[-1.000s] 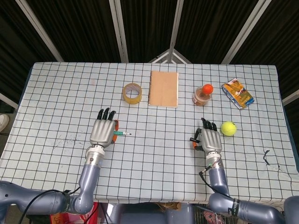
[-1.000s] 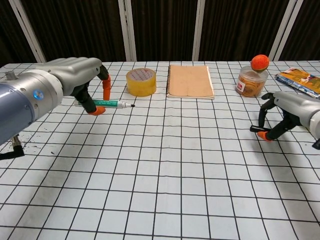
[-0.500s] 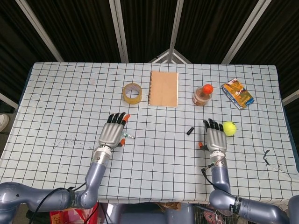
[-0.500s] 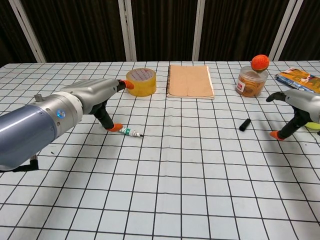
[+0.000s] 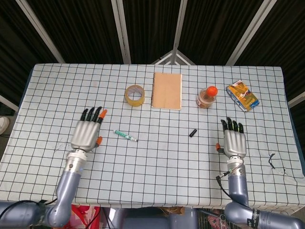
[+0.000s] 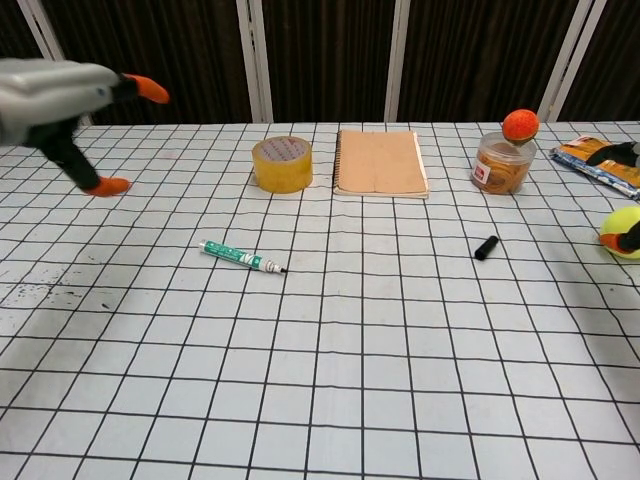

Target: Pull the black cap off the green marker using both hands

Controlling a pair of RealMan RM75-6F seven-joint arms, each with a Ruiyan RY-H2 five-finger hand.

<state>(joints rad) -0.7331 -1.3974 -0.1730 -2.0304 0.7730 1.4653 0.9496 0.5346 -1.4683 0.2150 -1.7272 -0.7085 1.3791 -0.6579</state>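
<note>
The green marker [image 5: 125, 135] [image 6: 241, 256] lies uncapped on the checked table, its dark tip pointing right. Its black cap [image 5: 193, 133] [image 6: 486, 247] lies apart, to the right of centre. My left hand [image 5: 87, 131] [image 6: 62, 102] hovers open to the left of the marker, fingers extended, holding nothing. My right hand [image 5: 233, 140] is open too, to the right of the cap; in the chest view only its edge shows at the right border, beside the tennis ball [image 6: 623, 231].
At the back stand a yellow tape roll [image 5: 135, 95], a brown notebook [image 5: 167, 90], a jar with an orange ball on top [image 5: 206, 97] and a snack packet [image 5: 242, 95]. The tennis ball is hidden behind my right hand in the head view.
Both hands let go and drew outward: the left released the marker and moved left, the right moved right, away from the cap. Marker and cap now lie separate on the table.
</note>
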